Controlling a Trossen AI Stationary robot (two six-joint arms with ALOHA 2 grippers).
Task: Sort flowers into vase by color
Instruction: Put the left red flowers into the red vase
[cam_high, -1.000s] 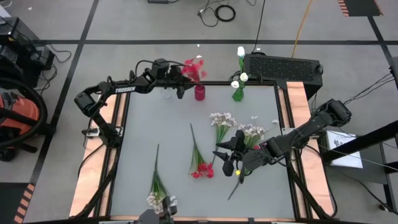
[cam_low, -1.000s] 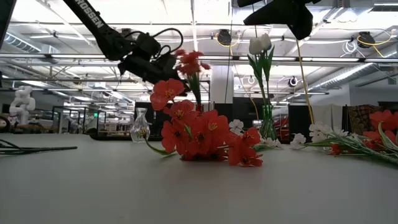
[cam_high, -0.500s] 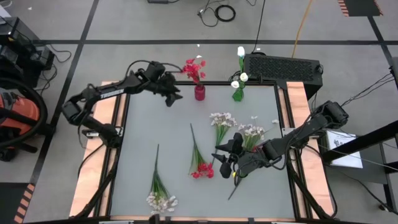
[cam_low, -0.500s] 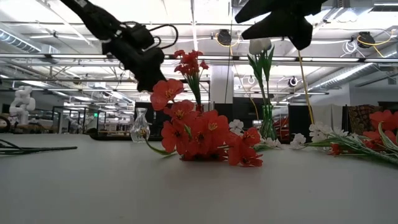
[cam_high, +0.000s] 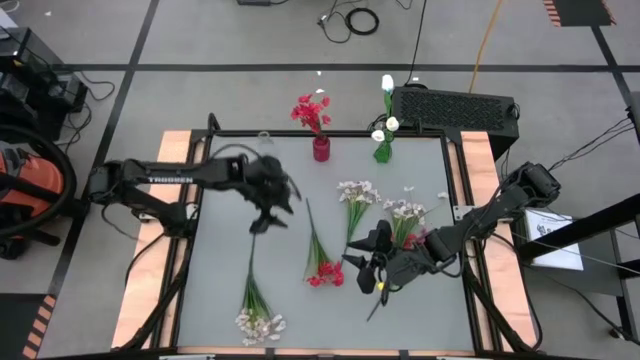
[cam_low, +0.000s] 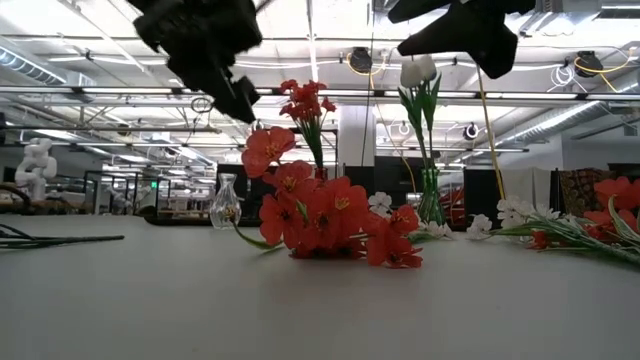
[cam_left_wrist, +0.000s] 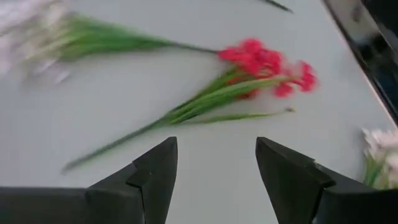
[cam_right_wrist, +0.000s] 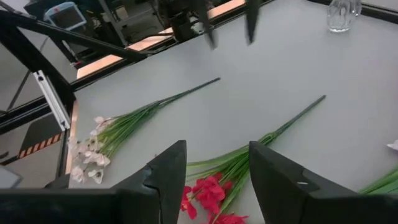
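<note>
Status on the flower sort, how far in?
Done: red stem in the red vase, white buds in the green vase. The clear vase looks empty. In hand: nothing; the left gripper hangs over the table with open jaws, and the right gripper has open jaws over the red stem lying mid-table. Left: that stem, another red one under the right arm, and three pale clusters.

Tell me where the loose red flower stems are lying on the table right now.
In the high view one loose red flower stem lies flat near the table's middle, blooms toward the near edge, between the left hand and the right hand; the other lies under the right arm.
</note>
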